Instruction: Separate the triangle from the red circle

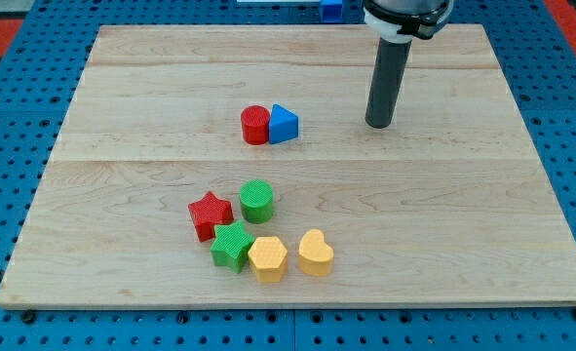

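Observation:
A blue triangle (284, 124) lies on the wooden board, touching the right side of a red circle (255, 125), a little above the board's middle. My tip (379, 125) is down on the board to the right of the triangle, about a hundred pixels away, at the same height in the view. It touches no block.
A cluster sits toward the view's bottom: a red star (210, 214), a green circle (256, 201), a green star (233, 244), a yellow hexagon (267, 258) and a yellow heart (315, 253). A blue block (332, 9) lies off the board at the top. The board's edge (288, 302) borders blue matting.

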{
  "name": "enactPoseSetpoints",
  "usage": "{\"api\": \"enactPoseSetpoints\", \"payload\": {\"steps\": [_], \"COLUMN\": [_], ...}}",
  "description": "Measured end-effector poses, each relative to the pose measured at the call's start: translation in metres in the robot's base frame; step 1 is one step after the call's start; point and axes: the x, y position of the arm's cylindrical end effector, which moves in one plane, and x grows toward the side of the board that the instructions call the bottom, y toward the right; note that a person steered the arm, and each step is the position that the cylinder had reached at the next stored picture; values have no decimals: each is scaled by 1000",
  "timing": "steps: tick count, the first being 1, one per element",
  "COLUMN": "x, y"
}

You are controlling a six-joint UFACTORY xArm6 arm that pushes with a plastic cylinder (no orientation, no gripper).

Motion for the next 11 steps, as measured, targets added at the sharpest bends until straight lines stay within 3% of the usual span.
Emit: {"api": "enactPoseSetpoints", "payload": {"steps": [5,7,9,11], "x": [0,60,-11,-19], "y": [4,-8,-150,-179]}}
